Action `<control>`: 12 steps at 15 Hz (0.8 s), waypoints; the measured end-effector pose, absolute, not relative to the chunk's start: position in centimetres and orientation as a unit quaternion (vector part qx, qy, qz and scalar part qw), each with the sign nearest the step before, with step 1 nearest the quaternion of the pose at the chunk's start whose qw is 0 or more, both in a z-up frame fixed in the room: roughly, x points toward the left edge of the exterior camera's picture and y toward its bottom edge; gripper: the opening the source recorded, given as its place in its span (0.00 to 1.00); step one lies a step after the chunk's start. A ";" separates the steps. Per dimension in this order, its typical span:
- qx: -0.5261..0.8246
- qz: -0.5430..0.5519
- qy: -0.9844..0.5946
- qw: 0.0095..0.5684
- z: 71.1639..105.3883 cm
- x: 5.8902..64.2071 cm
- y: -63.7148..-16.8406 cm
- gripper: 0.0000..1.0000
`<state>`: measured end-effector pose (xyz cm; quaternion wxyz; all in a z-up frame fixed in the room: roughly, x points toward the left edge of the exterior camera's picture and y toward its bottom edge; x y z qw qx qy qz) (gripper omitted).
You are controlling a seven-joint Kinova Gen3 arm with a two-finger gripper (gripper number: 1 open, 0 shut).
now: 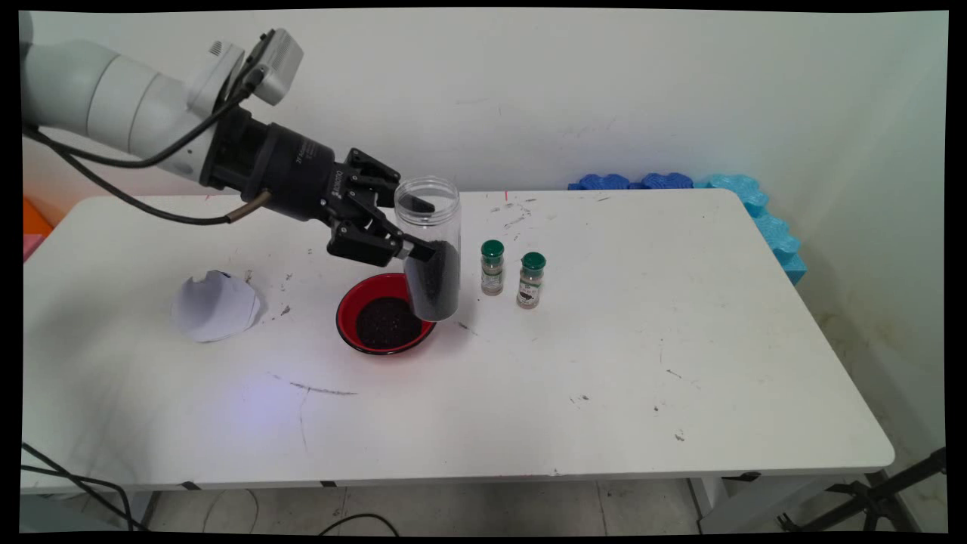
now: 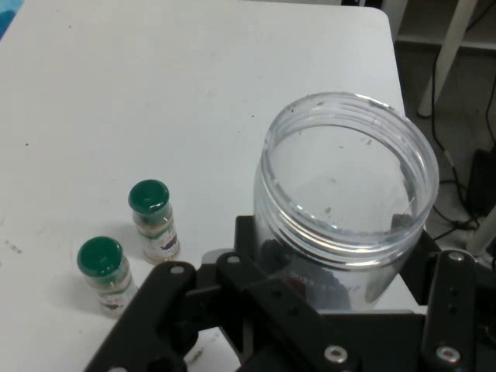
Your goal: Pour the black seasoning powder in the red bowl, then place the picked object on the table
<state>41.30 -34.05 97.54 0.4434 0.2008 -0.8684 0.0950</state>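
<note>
- Red round bowl (image 1: 347, 313) of dark grains sits just below gripper (image 1: 419, 228).
- Gripper clamped on clear open-topped plastic jar (image 1: 429, 249), upright, part-filled with dark grains.
- Two green-capped small bottles (image 1: 512, 276) just beyond jar.

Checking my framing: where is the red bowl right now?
Main view, left of table centre: the red bowl sits under the clear jar held by the gripper, left of two green-capped bottles.
</note>
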 end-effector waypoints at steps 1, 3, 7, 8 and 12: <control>0.195 0.097 -0.870 0.442 97.6 41.2 -34.0 0.00; 0.187 0.101 -0.872 0.441 97.6 41.0 -33.8 0.00; 0.174 0.107 -0.876 0.437 97.6 40.9 -33.5 0.00; 0.172 0.108 -0.877 0.436 97.5 40.9 -33.4 0.00; 0.169 0.109 -0.879 0.433 96.9 40.7 -33.1 0.00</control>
